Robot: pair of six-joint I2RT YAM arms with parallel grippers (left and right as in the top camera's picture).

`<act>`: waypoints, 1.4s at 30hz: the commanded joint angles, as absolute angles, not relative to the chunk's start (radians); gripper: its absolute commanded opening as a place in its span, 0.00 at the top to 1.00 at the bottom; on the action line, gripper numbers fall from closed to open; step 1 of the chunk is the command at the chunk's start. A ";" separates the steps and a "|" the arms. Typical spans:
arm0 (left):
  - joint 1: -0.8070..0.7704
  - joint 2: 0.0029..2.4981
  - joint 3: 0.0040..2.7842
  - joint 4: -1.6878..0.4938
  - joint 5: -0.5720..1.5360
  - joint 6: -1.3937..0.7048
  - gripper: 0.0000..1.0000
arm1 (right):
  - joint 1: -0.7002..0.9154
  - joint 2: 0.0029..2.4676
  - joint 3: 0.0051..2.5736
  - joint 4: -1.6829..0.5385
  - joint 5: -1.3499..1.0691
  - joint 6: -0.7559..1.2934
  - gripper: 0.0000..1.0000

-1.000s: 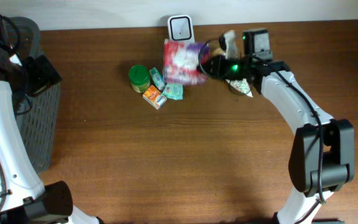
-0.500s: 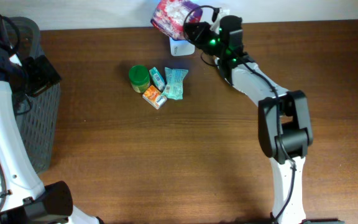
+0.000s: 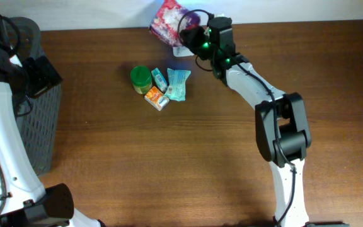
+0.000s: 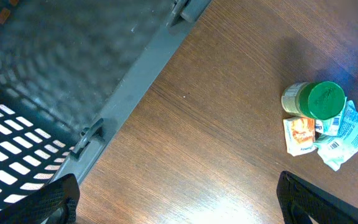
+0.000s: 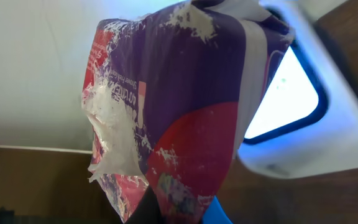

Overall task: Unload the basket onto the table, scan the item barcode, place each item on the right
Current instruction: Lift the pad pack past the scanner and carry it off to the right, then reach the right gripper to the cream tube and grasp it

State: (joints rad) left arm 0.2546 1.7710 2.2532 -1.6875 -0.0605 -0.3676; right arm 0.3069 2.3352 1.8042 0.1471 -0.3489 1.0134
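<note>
The item is a crinkled purple and red plastic bag (image 3: 167,17), hanging at the table's back edge with my right gripper (image 3: 197,36) shut on its lower end. In the right wrist view the bag (image 5: 185,106) fills the middle, pinched at the bottom by my gripper (image 5: 179,214). The white scanner (image 5: 316,134) with its lit window stands just behind and to the right of it. Overhead, only a sliver of the scanner (image 3: 181,50) shows under the arm. My left gripper (image 4: 185,205) is open above bare wood beside the basket, its fingertips (image 4: 55,199) far apart.
A grey mesh basket (image 3: 40,120) stands at the table's left edge and fills the upper left of the left wrist view (image 4: 73,68). A green-lidded jar (image 3: 140,77), an orange packet (image 3: 157,99) and teal packets (image 3: 178,84) lie clustered left of centre.
My right arm has swung the bag up and to the left, from in front of the scanner to the back edge of the table. The left arm has stayed still.
</note>
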 commanded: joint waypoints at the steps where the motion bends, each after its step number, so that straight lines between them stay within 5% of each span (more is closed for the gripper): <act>1: 0.258 1.750 2.252 -1.688 -0.068 -0.381 0.01 | 0.309 2.330 1.826 0.169 -0.389 0.968 0.96; 8: 0.258 1.750 2.252 -1.688 -0.068 -0.381 0.01 | 0.128 2.161 1.826 -0.014 -0.389 0.771 0.96; 17: 0.258 1.750 2.252 -1.688 -0.068 -0.381 0.01 | -0.453 2.100 1.823 -0.516 -0.423 0.648 0.96; 27: 0.258 1.750 2.252 -1.688 -0.068 -0.381 0.01 | -0.741 2.206 1.821 -0.539 -0.233 0.531 0.95; 29: 0.258 1.750 2.252 -1.688 -0.068 -0.381 0.01 | -0.754 2.223 1.821 -0.533 -0.196 0.531 0.83; 32: 0.258 1.750 2.252 -1.688 -0.068 -0.381 0.01 | -0.782 2.215 1.824 -0.542 -0.217 0.525 0.23; 42: 0.258 1.750 2.252 -1.688 -0.068 -0.381 0.01 | -0.737 1.942 1.826 -0.570 -0.755 0.427 0.18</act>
